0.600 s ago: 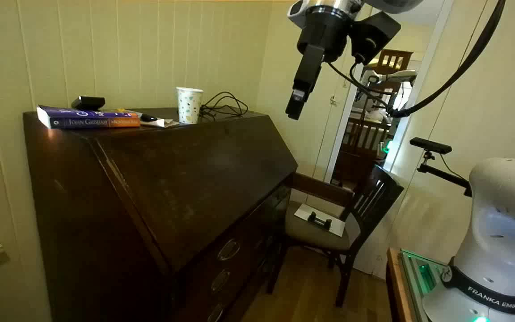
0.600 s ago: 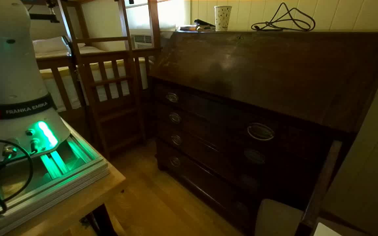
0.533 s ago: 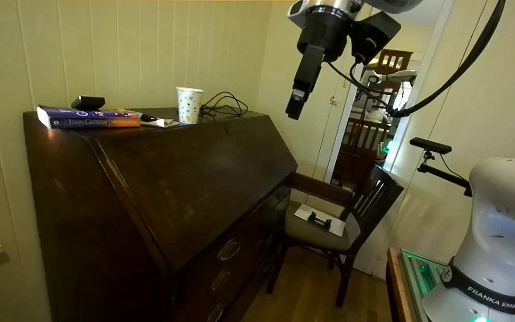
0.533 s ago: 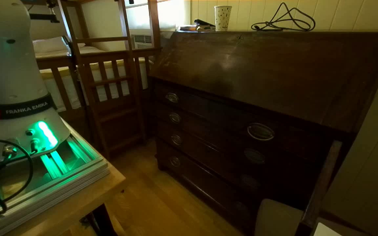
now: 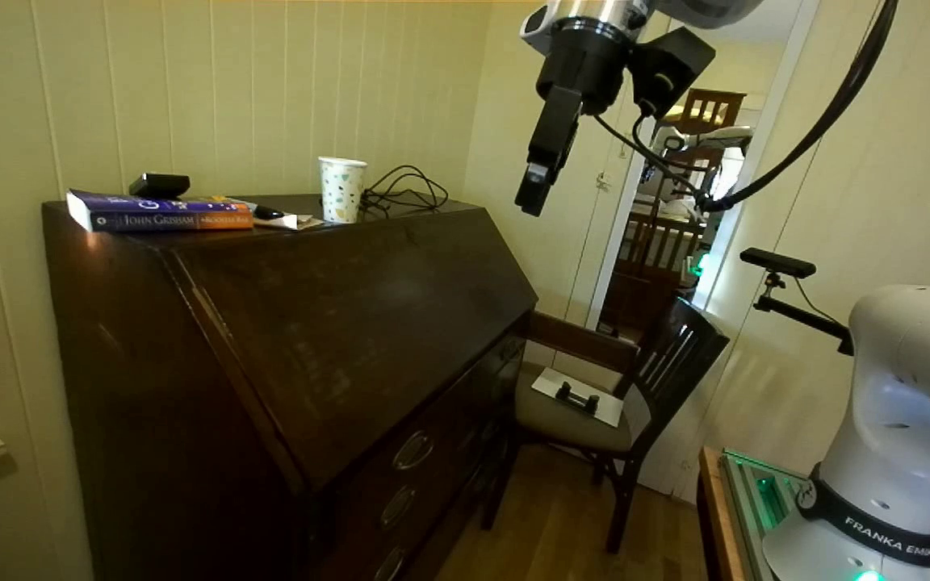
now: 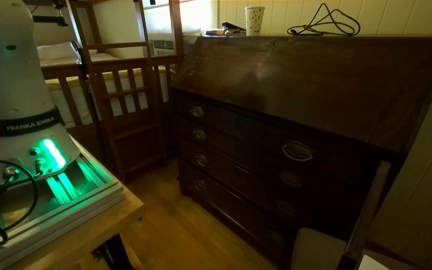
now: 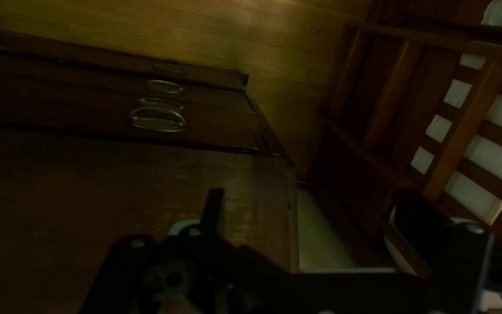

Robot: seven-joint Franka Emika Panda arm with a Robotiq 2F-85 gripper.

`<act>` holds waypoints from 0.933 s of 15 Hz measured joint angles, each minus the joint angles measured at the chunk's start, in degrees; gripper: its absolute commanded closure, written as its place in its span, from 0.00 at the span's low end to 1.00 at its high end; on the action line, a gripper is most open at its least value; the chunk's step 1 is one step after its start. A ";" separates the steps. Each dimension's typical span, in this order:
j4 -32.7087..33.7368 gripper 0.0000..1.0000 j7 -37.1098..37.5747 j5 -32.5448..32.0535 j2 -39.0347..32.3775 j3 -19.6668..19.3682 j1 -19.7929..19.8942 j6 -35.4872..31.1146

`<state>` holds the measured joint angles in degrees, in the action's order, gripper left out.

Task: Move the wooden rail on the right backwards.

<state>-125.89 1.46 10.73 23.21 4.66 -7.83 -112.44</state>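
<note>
Wrist view: the gripper (image 7: 314,209) has its jaws released, the two fingers (image 7: 212,211) wide apart, the end edge of a dark slant-front desk (image 7: 146,183) running through the gap. Relative to the jaws, the wooden rail (image 5: 583,342) lies lower and well apart; it shows in both exterior views only, standing out from the desk just under the slanted lid (image 5: 368,339), above the seat of a chair (image 5: 554,428). Farther below the jaws, on that seat, lies a white panel (image 5: 610,413); the black piece (image 5: 576,398) on it and the chair's slatted back (image 5: 699,327) show in an exterior view alone. To the side of the jaws, on the desk top, are a paper cup (image 5: 342,190), a cable (image 5: 392,196) and a book (image 5: 170,215) whose spine, in an exterior view, reads John Grisham. Drawer handles (image 7: 158,120) and a wooden bed frame (image 7: 462,131) appear past the fingers in the wrist view.
</note>
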 measured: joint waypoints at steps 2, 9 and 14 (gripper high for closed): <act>-0.34 0.00 -0.63 -0.54 0.20 -1.91 1.95 1.09; -3.46 0.00 -2.72 -10.35 2.55 -10.17 12.26 7.59; -5.42 0.00 -2.63 -26.59 3.74 -11.71 19.18 7.88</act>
<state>-131.32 -1.17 -15.87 26.95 -7.04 11.35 -104.56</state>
